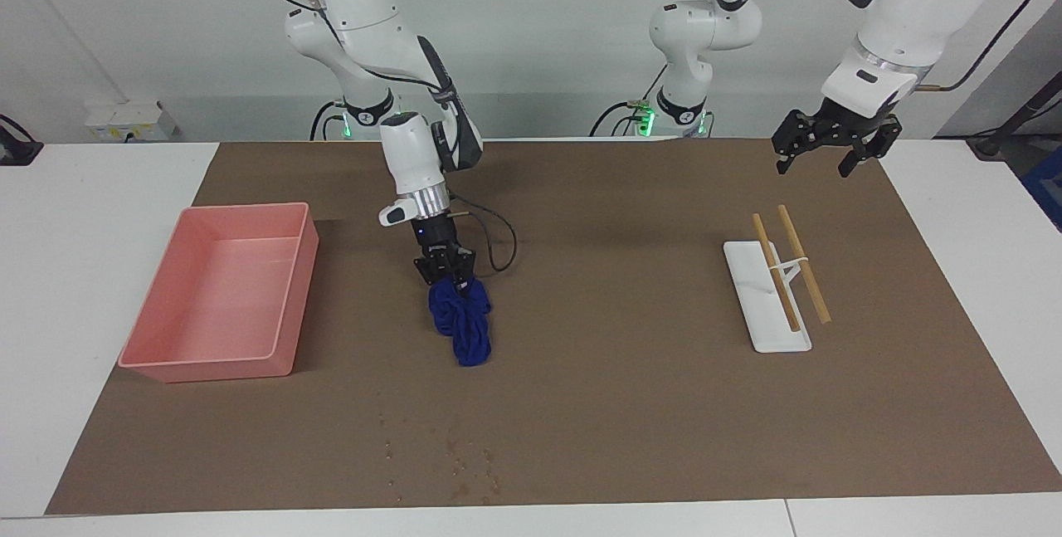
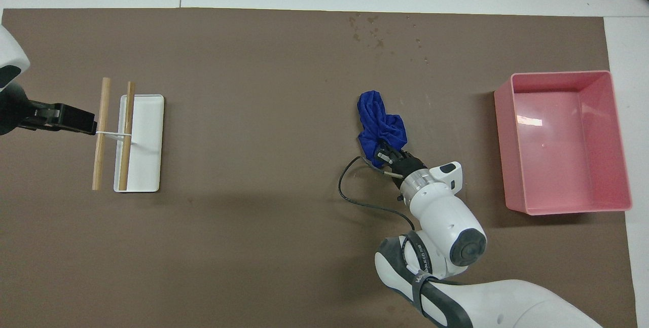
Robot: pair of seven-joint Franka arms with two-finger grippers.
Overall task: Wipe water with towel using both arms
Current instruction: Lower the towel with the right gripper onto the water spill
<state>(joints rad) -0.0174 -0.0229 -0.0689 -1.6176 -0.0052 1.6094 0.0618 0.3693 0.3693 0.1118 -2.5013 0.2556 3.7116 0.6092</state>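
Right gripper [image 1: 445, 280], frame centre-left, is clamped on one crumpled blue cloth towel [image 1: 461, 323]. Left gripper [image 1: 831, 152], upper right, hangs spread and empty. One droplet scatter of water [image 1: 455, 461] lies near the brown mat [image 1: 630, 404]'s lower edge. One pink plastic bin [image 1: 217, 296]; two wooden sticks [image 1: 790, 266] on one white tray [image 1: 747, 288]. Mat centre lies bare.

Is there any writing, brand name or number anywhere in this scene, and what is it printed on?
White lettering on the dark band of the right arm, seen from overhead: too small and slanted to read.
Blue towel, pink bin, white tray, wooden sticks, brown mat: no writing visible.
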